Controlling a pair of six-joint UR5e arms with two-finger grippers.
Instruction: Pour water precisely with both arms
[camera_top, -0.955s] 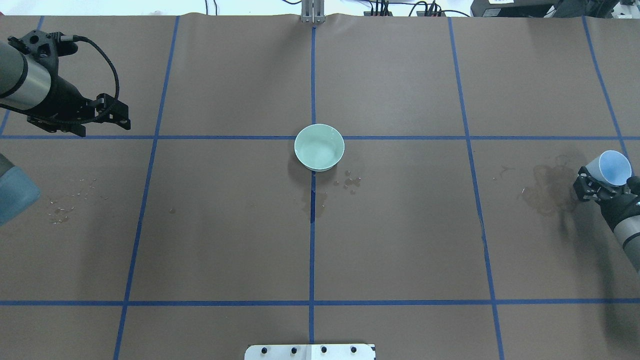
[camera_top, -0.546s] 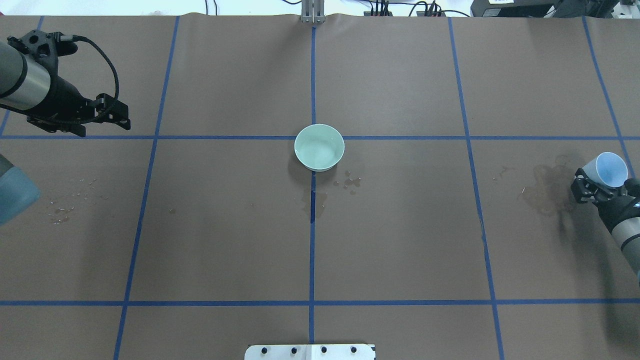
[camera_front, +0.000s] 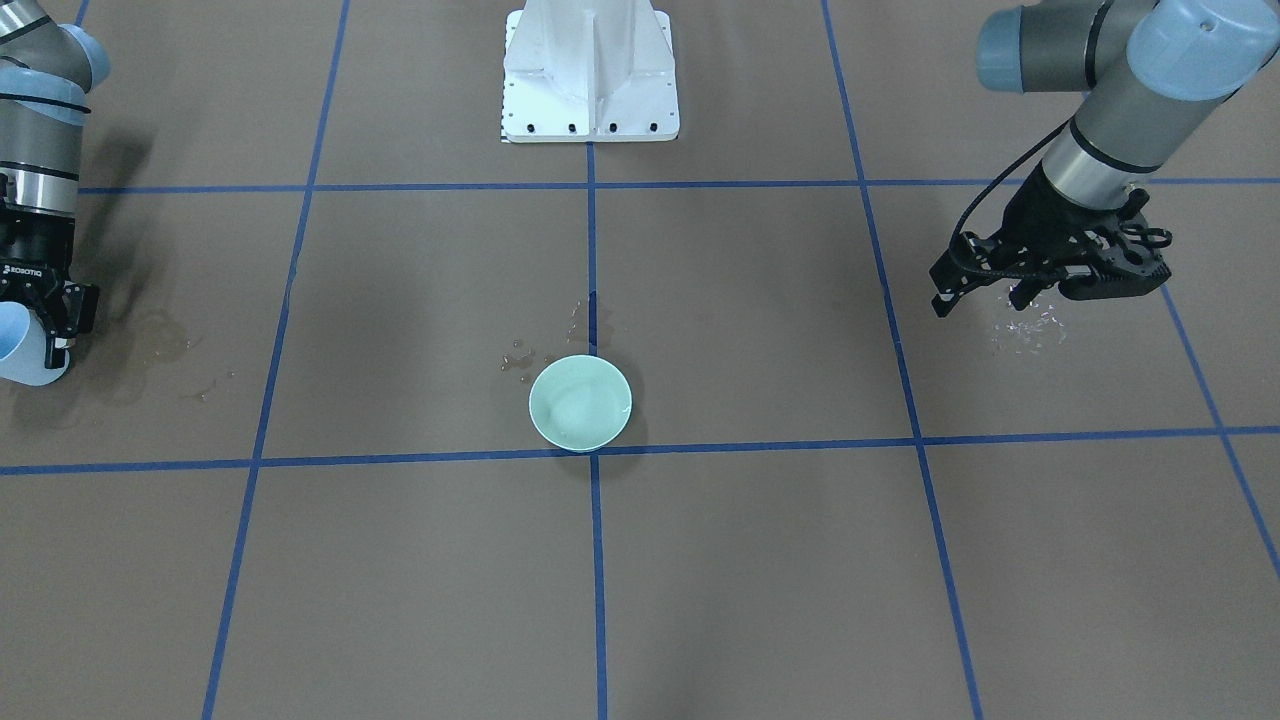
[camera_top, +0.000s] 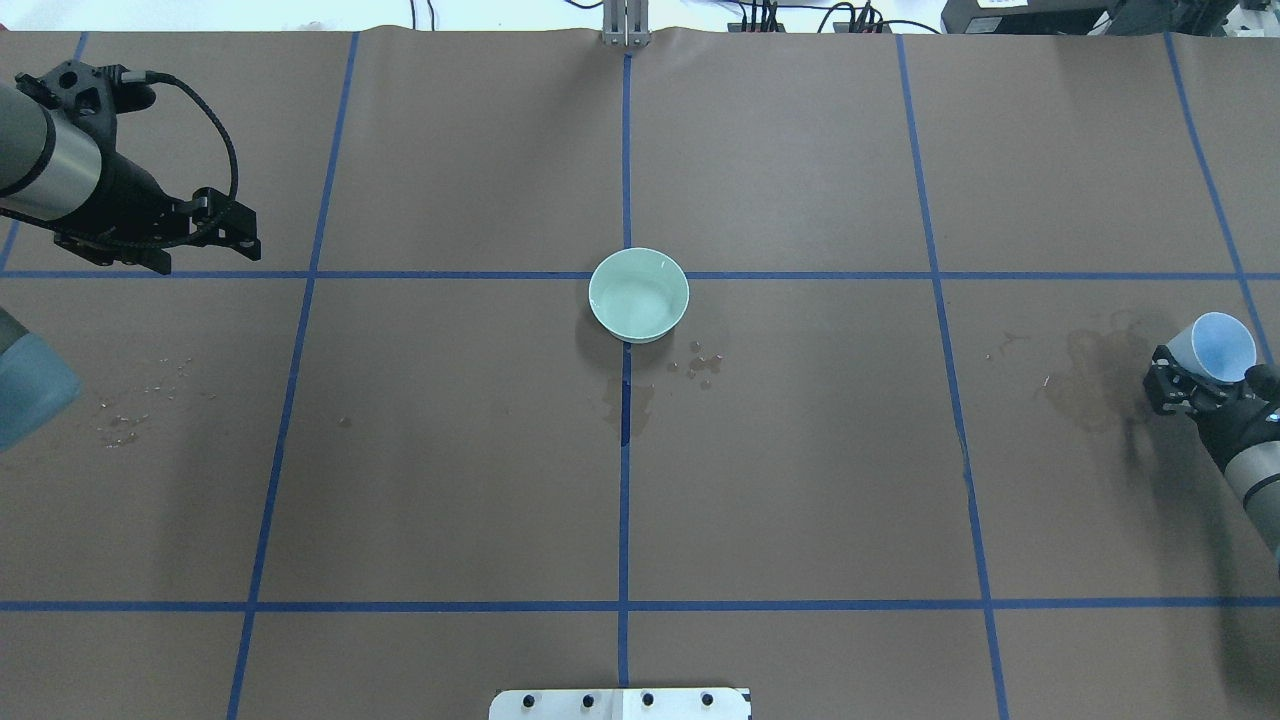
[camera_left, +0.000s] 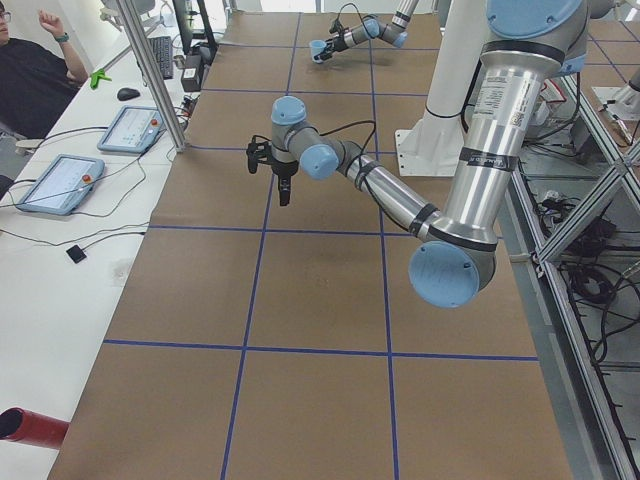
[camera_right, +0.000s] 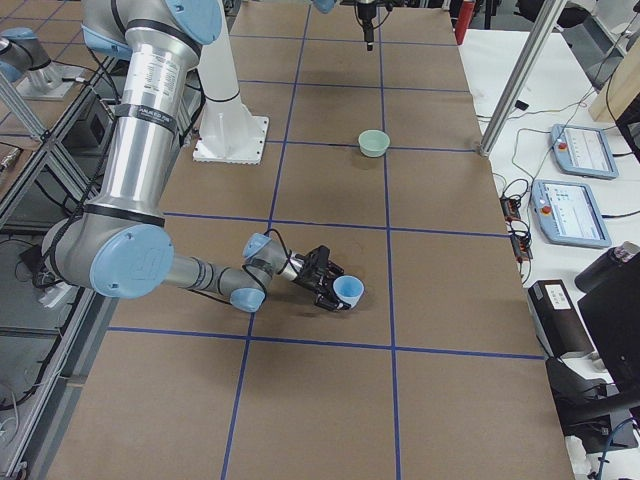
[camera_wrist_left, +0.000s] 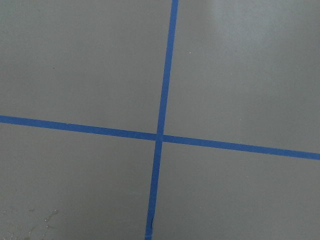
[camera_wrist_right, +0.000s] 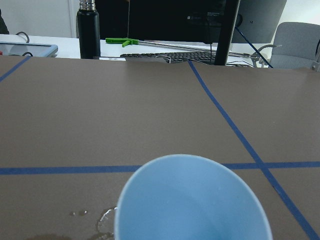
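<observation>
Water glints in the bowl, well apart from both tools and between them. Right tool is clamped on an upright, seemingly empty cup; left tool hangs spread apart, empty. Likely step: putting the cup away. Next: opening the right tool to let go of it.

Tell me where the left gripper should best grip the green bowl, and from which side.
Probably the rim nearest the left gripper, which is open: come straight down, one finger inside, one outside. The green bowl stands upright and open-topped, its wall thin.
</observation>
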